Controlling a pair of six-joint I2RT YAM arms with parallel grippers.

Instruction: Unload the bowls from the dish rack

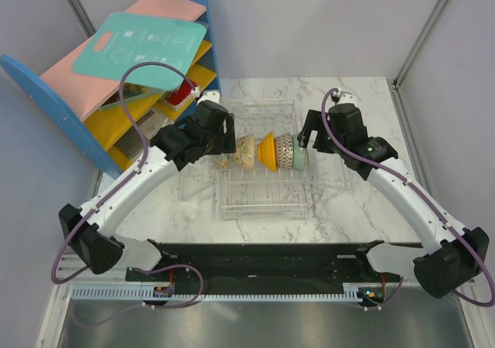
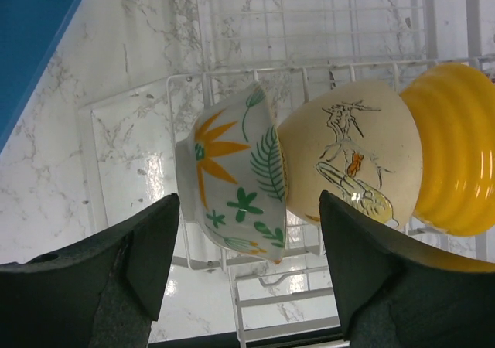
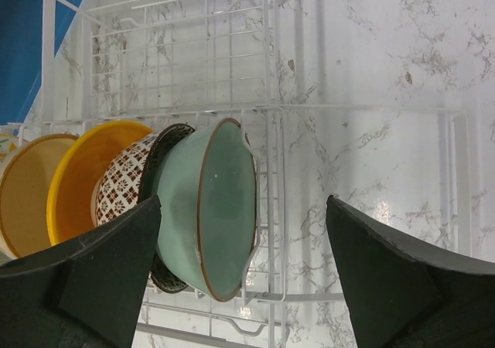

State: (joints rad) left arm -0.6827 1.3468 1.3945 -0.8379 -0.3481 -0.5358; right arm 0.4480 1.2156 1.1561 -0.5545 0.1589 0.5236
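Observation:
The wire dish rack (image 1: 261, 207) lies mid-table with five bowls standing on edge in a row. From the left they are a cream leaf-patterned bowl (image 2: 236, 182), a cream bowl with a drawn figure (image 2: 348, 158), the orange bowl (image 1: 268, 151), the mesh-patterned bowl (image 3: 128, 182) and the mint bowl (image 3: 213, 209). My left gripper (image 1: 228, 138) is open and empty, its jaws either side of the leaf-patterned bowl, above it. My right gripper (image 1: 309, 141) is open and empty, its jaws spanning the mint bowl at the row's right end.
A blue-and-yellow shelf unit (image 1: 116, 85) with a teal board (image 1: 143, 46) on top stands at the back left, close to my left arm. Bare marble table (image 1: 352, 197) lies to the right of the rack. A black rail (image 1: 263, 269) runs along the near edge.

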